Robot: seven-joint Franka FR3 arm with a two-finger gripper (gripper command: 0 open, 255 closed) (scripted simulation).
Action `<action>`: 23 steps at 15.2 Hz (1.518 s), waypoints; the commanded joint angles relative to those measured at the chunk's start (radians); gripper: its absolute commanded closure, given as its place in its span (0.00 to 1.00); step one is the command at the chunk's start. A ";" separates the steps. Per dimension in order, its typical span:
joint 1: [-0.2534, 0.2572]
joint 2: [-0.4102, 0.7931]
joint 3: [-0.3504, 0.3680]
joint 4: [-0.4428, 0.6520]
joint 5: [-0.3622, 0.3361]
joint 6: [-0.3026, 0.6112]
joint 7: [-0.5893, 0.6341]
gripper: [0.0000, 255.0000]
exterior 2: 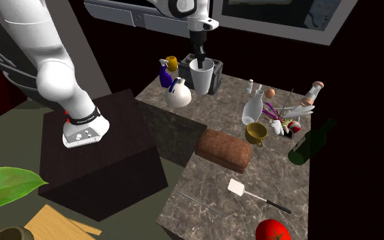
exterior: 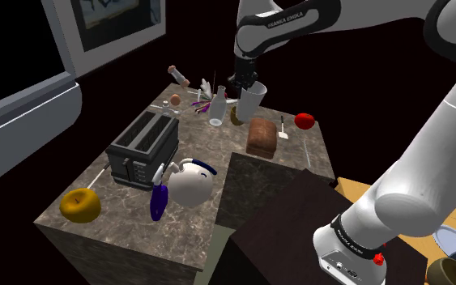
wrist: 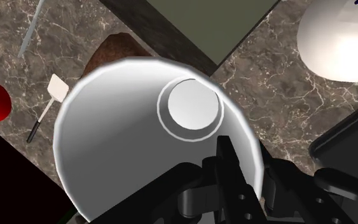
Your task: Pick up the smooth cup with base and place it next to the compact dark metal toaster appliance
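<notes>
My gripper (exterior: 245, 81) is shut on the rim of a smooth white cup (exterior: 251, 100) and holds it upright in the air over the far part of the marble table (exterior: 129, 227). In the second exterior view the gripper (exterior 2: 198, 57) comes down from above onto the cup (exterior 2: 201, 75). The wrist view looks straight into the cup (wrist: 139, 133), and one finger (wrist: 229, 162) of the gripper (wrist: 250, 175) is inside its wall. The dark metal toaster (exterior: 143, 147) stands on the table's near left part, with its corner (wrist: 349, 146) showing beside the cup.
A white teapot (exterior: 190, 182) and a blue spray bottle (exterior: 159, 198) stand beside the toaster, with a yellow round thing (exterior: 80, 205) near the corner. A brown loaf (exterior: 262, 136), a spatula (exterior: 283, 128), a tomato (exterior: 304, 121), a glass bottle (exterior: 216, 109) and small clutter crowd the far end.
</notes>
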 commanded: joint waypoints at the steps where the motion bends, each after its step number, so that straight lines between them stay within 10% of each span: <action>1: 0.023 0.033 0.017 0.049 -0.001 -0.022 0.038 1.00; 8: 0.117 0.204 0.072 0.298 -0.009 -0.123 0.173 1.00; 23: 0.118 0.282 0.064 0.207 -0.028 0.044 0.205 1.00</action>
